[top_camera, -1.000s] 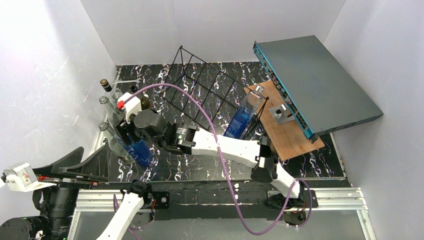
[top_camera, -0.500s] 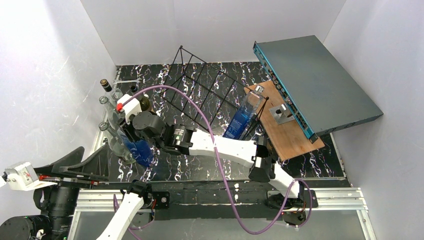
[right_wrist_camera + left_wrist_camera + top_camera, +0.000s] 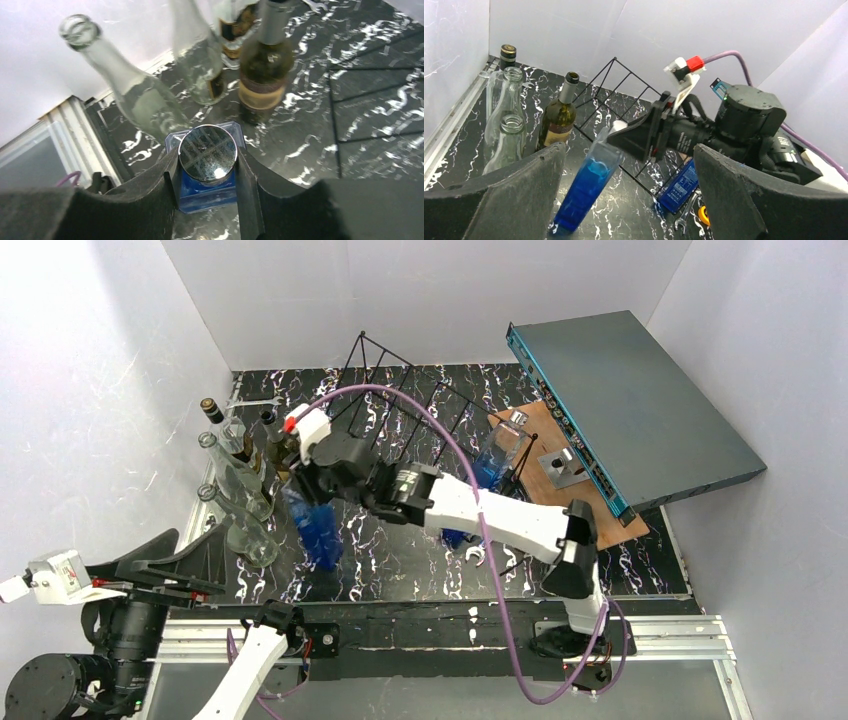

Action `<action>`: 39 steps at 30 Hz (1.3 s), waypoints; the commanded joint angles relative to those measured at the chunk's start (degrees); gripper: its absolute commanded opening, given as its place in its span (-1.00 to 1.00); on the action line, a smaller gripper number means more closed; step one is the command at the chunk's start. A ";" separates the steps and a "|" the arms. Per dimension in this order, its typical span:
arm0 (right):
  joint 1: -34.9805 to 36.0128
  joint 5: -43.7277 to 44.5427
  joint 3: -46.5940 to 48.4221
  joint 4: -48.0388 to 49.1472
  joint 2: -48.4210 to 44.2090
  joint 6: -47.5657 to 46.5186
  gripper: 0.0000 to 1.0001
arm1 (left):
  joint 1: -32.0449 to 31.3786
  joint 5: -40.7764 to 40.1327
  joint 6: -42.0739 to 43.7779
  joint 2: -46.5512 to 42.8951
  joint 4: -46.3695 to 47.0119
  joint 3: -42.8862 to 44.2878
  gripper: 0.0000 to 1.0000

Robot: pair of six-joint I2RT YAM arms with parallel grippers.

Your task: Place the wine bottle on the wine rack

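Left gripper (image 3: 629,150): spread wide, holding nothing; I see only its two dark fingers.
Clear bottles (image 3: 240,490): upright by the left wall, overlapping each other from my wrist view.
Blue bottle (image 3: 318,528): tilted, just left of the rack; I can't tell whether its base touches the table.
Right gripper (image 3: 207,165): clamped on that bottle's neck under the chrome cap.
Wine rack (image 3: 400,405): partly hidden by the right arm.
Second blue bottle (image 3: 497,462): leaning at the rack's right end, lower part covered.

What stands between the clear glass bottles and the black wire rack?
A dark labelled bottle stands upright there, clearest in the left wrist view.
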 commanded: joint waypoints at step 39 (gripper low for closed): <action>-44.72 -26.91 -22.70 2.31 -28.02 10.98 -0.97 | -0.42 3.21 -2.54 2.71 3.39 -4.64 0.99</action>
